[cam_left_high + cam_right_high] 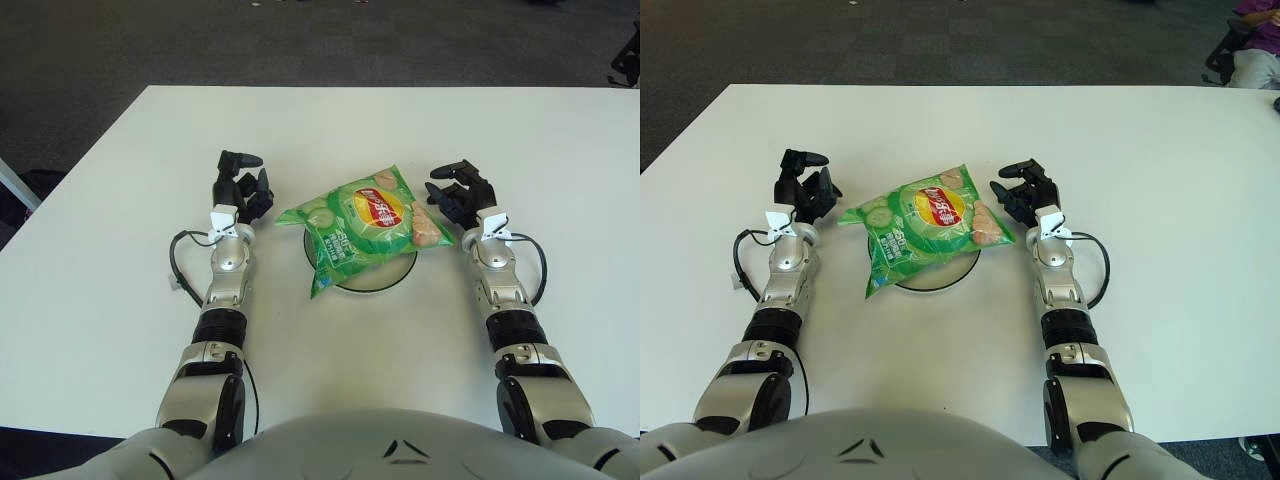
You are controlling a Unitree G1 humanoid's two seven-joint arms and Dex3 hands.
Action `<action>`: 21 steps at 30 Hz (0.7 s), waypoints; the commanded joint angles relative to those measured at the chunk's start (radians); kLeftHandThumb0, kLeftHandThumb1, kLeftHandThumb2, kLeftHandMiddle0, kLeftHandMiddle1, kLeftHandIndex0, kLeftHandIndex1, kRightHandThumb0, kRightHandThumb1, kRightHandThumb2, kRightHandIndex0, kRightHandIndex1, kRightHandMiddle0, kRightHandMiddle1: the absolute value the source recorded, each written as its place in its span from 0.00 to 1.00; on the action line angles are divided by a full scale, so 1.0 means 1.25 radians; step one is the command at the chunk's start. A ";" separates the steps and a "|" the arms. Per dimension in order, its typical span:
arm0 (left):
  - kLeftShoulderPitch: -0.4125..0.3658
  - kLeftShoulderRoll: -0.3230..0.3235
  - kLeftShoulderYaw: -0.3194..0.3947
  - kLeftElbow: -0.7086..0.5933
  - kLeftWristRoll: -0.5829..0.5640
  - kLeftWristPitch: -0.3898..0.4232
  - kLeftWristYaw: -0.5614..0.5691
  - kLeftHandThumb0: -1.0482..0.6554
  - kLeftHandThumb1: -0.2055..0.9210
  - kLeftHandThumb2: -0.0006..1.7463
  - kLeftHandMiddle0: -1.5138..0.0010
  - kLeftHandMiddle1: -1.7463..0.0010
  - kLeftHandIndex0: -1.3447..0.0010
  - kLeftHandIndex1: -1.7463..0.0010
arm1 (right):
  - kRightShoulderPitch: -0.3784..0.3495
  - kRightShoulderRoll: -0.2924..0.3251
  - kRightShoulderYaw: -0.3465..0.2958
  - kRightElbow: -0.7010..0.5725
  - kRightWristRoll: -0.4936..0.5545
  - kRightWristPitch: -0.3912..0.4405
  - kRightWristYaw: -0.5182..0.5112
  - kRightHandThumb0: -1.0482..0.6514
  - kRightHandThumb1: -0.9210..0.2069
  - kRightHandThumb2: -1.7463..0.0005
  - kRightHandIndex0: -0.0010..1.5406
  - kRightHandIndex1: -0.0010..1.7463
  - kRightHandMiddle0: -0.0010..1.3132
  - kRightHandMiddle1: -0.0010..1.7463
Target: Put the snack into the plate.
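A green snack bag (364, 226) with a red logo lies across a white plate (388, 278) in the middle of the white table; it covers most of the plate and overhangs it on the left. My left hand (240, 187) is a short way left of the bag, clear of it, fingers loosely curled and holding nothing. On the other side, my right hand (459, 196) sits close to the bag's right corner with its fingers relaxed and empty.
The white table (120, 200) stretches wide on both sides and behind the plate. Dark carpet lies beyond its far edge. A seated person (1252, 40) shows at the far right corner of the right eye view.
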 commanded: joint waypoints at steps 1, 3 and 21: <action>-0.001 0.011 0.002 -0.008 -0.003 0.007 -0.006 0.40 0.82 0.45 0.42 0.00 0.76 0.00 | 0.003 -0.002 -0.007 0.002 0.002 -0.016 -0.002 0.61 0.00 0.92 0.46 0.72 0.37 0.70; -0.001 0.013 0.001 -0.009 -0.003 0.009 -0.007 0.40 0.82 0.45 0.42 0.00 0.76 0.00 | 0.003 -0.002 -0.007 0.000 0.002 -0.017 -0.002 0.61 0.00 0.92 0.46 0.72 0.37 0.69; -0.004 0.018 -0.004 -0.016 -0.006 0.041 -0.021 0.40 0.82 0.45 0.42 0.00 0.76 0.00 | 0.006 0.005 -0.014 0.003 0.004 -0.040 -0.013 0.61 0.00 0.92 0.45 0.73 0.36 0.70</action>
